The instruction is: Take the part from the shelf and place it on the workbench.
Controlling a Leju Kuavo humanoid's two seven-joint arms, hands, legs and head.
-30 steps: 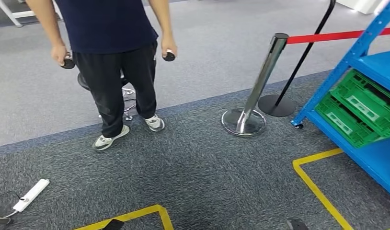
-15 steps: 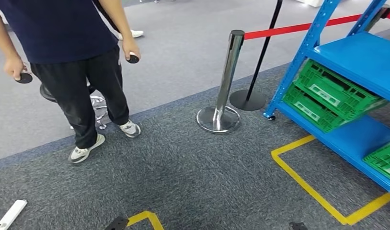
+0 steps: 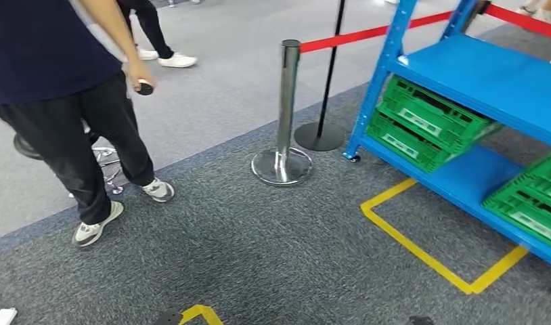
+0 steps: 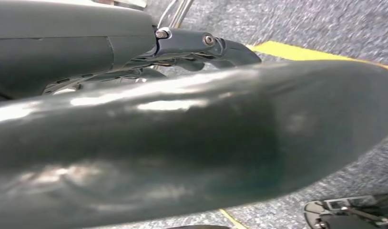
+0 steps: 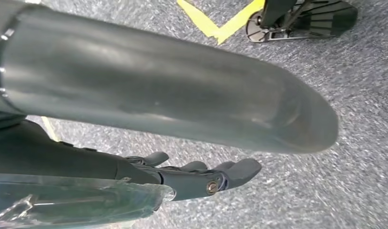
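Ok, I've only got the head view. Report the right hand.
Observer: In the right wrist view, the right hand hangs over grey carpet, fingers out, holding nothing.
Operator: Now the left.
Observer: The left hand holds nothing either, as far as its wrist view shows; its fingers are straight.
Operator: Give me the floor beneath it.
Observer: Yellow tape lies on the carpet beyond its fingertips.

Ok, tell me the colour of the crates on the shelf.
Green crates, on the blue shelf; clearest in the head view.
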